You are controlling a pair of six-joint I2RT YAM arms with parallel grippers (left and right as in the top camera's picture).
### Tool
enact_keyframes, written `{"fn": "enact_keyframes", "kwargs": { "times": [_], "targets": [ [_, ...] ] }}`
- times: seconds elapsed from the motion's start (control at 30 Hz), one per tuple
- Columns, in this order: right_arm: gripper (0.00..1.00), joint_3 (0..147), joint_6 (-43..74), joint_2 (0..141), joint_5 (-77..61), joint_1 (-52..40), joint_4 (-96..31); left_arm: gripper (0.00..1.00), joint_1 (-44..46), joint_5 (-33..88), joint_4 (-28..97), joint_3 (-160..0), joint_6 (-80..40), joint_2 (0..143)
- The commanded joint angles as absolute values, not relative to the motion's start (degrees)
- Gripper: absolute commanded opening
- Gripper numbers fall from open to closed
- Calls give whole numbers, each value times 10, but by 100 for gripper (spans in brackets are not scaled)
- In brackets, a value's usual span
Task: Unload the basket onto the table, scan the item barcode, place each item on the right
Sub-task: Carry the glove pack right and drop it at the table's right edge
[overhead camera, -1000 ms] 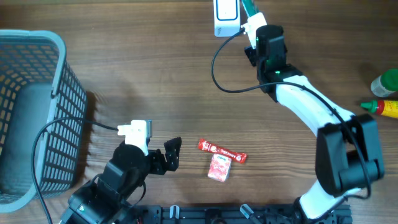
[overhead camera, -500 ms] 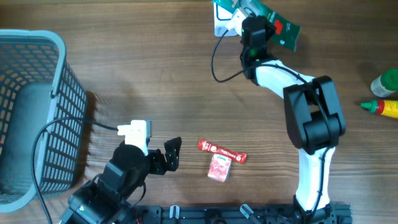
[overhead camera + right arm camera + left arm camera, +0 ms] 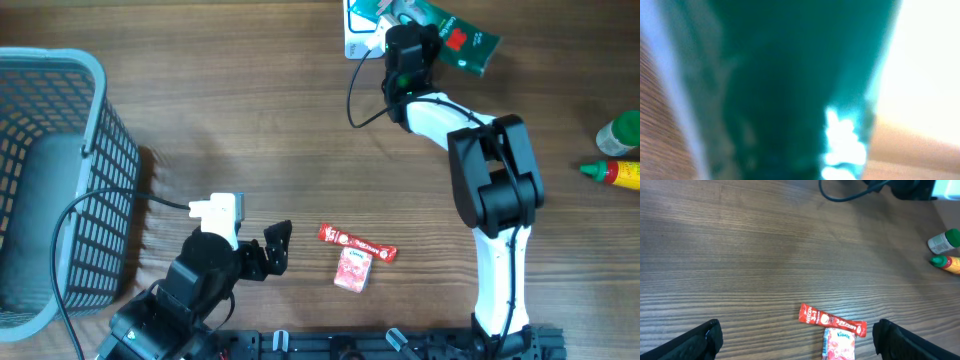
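By the scanner [image 3: 362, 25], right pincer [image 3: 398, 20] clamps one green packet [image 3: 457, 40]; left pincer [image 3: 797, 330] gapes empty near two red sachets [image 3: 357, 244].

One basket [image 3: 50, 57], one scanner [image 3: 362, 30], three packets [image 3: 352, 270], two bottles [image 3: 622, 132].

Right wrist view blurred, perhaps glare

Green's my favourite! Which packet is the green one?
The green packet, gripped by the right end effector beside the white scanner; the long sachet and small pouch are red.
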State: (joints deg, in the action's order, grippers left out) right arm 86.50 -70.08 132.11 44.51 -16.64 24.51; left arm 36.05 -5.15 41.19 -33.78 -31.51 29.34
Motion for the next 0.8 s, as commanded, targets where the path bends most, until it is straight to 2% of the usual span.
{"fn": "enact_keyframes", "kwargs": {
  "times": [0.0, 0.13, 0.2, 0.23, 0.37, 0.53, 0.57, 0.67, 0.7, 0.73, 0.77],
  "targets": [
    [4, 877, -603, 1237, 500, -126, 197, 100, 364, -61, 411, -347, -302, 292],
    [4, 877, -368, 1170, 503, -2, 10, 100, 364, -61, 411, -347, -302, 292],
    [4, 876, -293, 1170, 443, 61, -76, 100, 364, -61, 411, -347, -302, 292],
    [4, 876, -216, 1170, 382, 102, -120, 100, 364, -61, 411, -347, -302, 292],
    [5, 876, -99, 1184, 232, 203, -146, 100, 364, -61, 411, -347, -302, 292],
    [7, 876, 10, 1204, 172, 254, -143, 100, 364, -61, 411, -347, -302, 292],
    [15, 876, 27, 1206, 172, 260, -143, 100, 364, -61, 411, -347, -302, 292],
    [55, 878, 66, 1209, 147, 282, -152, 100, 364, -61, 411, -347, -302, 292],
    [64, 878, 66, 1202, 127, 282, -153, 100, 364, -61, 411, -347, -302, 292],
    [85, 879, 67, 1190, 96, 281, -155, 100, 364, -61, 411, -347, -302, 292],
    [99, 879, 74, 1179, 69, 280, -157, 100, 364, -61, 411, -347, -302, 292]
  ]
}}
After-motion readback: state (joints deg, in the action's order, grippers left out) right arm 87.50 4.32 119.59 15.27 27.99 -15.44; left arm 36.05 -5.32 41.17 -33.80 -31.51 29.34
